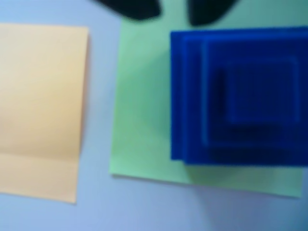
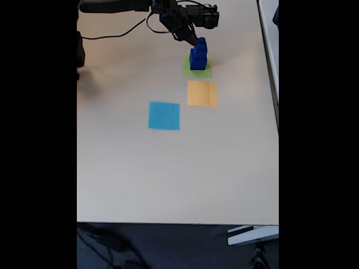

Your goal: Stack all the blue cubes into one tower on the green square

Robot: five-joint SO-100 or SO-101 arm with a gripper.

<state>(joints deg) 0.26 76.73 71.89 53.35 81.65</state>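
Note:
The blue cubes stand as one stepped tower (image 2: 197, 56) on the green square (image 2: 206, 73) near the table's far side. From above in the wrist view, the tower (image 1: 240, 96) shows as nested dark blue squares, blurred, on the right part of the green square (image 1: 144, 120). My gripper (image 1: 173, 12) shows as two dark fingertips at the top edge, apart, with nothing between them. In the fixed view the gripper (image 2: 193, 38) hangs just left of the tower's top and close to it.
An orange square (image 2: 202, 93) lies just in front of the green one, seen at the left in the wrist view (image 1: 41, 110). A light blue square (image 2: 164, 115) lies nearer the table's middle. A black cable (image 2: 123, 31) trails at the far left.

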